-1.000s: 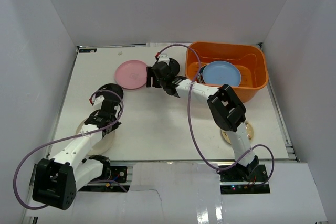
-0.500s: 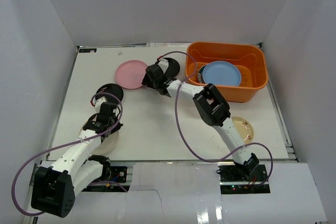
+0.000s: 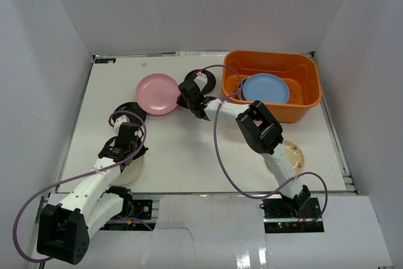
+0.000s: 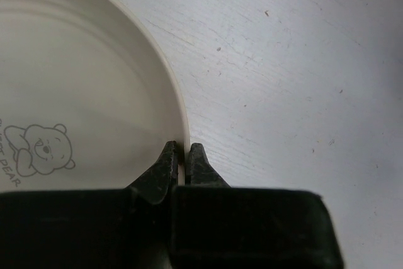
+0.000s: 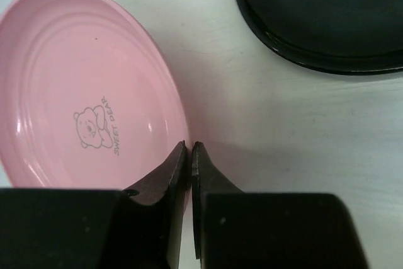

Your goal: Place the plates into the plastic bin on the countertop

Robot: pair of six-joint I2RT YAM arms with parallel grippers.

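We are at the grasping step for two plates at once, with most of the job ahead of us. Our right gripper (image 5: 187, 149) is clenched on the right rim of the pink plate (image 5: 82, 92), its two black fingers drawn almost together with the thin edge pinched between them. This plate, printed with a small bear, lies on the white countertop (image 3: 182, 149) near its far edge, just left of a glossy black plate (image 5: 321, 17). Our left gripper (image 4: 181, 154) is likewise clamped on the rim of the cream plate (image 4: 82, 86), which sits near the front left of the countertop. We cannot tell whether either plate is clear of the surface. The orange plastic bin (image 3: 299, 111) stands at the far right corner and holds a light blue plate (image 3: 266, 88) lying on something dark. A second black plate (image 3: 135, 109) and a pale yellowish plate (image 3: 291, 154) wait on the countertop. We judge that the next move calls for lifting the pink plate by its rim without letting it slip from so narrow a pinch. It then needs carrying right over the bin wall and releasing inside. The cream plate has the longer trip across.
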